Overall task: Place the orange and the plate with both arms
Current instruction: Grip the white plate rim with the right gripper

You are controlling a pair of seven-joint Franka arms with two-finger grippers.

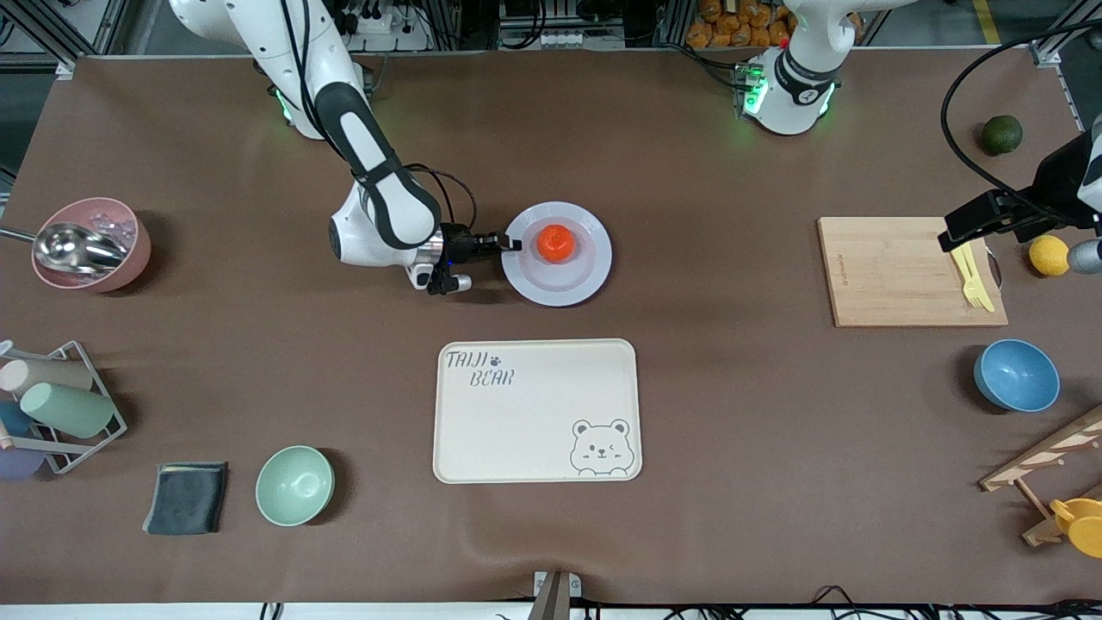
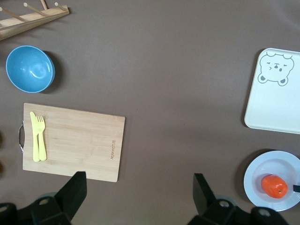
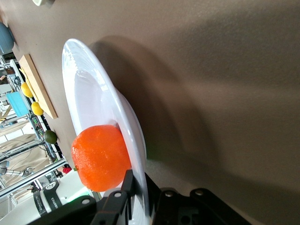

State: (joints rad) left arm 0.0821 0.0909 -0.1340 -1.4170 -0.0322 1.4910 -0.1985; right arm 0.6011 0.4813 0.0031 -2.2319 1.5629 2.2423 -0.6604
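1. The orange sits on the plate, a little off centre toward the plate's 12 o'clock in the front view — so that half of the job looks done.
2. The plate lies on the brown table, at about 12 o'clock from the bear tray and apart from it.
3. The right gripper meets the plate's rim at its 9 o'clock. The right wrist view shows one finger above the rim and one below, pinching the plate's edge.
4. The left gripper hangs over the table near the cutting board at the left arm's end, fingers spread and holding nothing — this arm waits.
5. Remaining, by my reading: move the loaded plate to its spot, probably the tray, without tipping the orange off.
6. Farther out stand a blue bowl and a green bowl.
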